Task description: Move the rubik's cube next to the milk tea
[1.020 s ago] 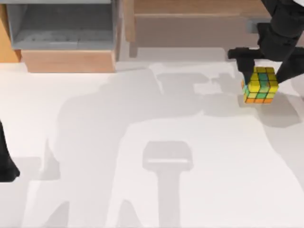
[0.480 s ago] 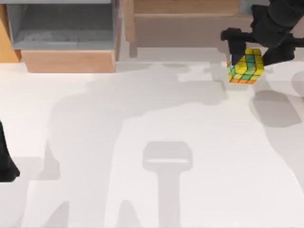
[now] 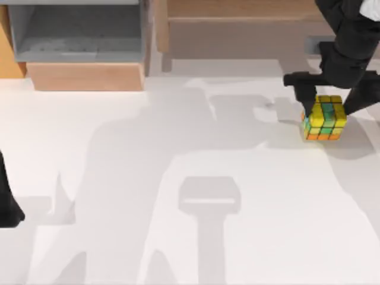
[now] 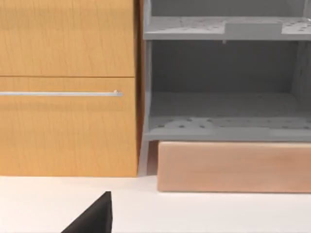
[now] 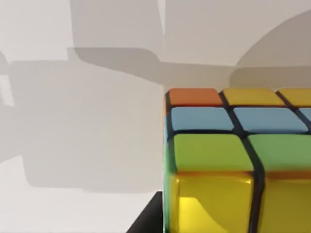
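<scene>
Rubik's cube on table far right, before wooden cabinet.

Glossy plastic rubik's cube

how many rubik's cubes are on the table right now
1. The rubik's cube sits at the table's far right, between the fingers of the right gripper.

Rubik's cube cropped at frame edge
</scene>
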Robot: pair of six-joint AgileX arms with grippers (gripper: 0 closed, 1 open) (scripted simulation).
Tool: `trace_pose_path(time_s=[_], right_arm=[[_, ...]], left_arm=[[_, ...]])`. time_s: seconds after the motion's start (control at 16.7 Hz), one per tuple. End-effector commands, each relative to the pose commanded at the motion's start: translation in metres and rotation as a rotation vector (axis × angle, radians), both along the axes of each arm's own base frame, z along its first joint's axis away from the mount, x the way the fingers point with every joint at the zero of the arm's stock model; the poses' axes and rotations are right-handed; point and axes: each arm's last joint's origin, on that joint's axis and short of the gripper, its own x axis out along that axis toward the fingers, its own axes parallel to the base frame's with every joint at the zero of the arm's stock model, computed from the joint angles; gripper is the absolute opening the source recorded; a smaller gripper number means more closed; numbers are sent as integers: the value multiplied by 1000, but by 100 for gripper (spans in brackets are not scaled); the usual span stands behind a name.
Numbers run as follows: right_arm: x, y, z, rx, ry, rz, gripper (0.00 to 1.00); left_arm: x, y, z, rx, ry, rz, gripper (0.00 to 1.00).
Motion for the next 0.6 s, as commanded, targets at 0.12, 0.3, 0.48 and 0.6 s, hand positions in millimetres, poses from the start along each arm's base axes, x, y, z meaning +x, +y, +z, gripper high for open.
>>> trace_pose_path(time_s=[0.12, 0.3, 0.48, 0.6], right_arm=[[0, 0, 0, -1, 1, 0, 0], [0, 0, 0, -1, 1, 0, 8], [0, 0, 0, -1, 1, 0, 30], [0, 0, 0, -1, 1, 0, 45]], left_arm=[[0, 0, 0, 0, 0, 0, 100], [0, 0, 0, 0, 0, 0, 100], [0, 0, 0, 0, 0, 0, 100], [0, 0, 0, 0, 0, 0, 100]])
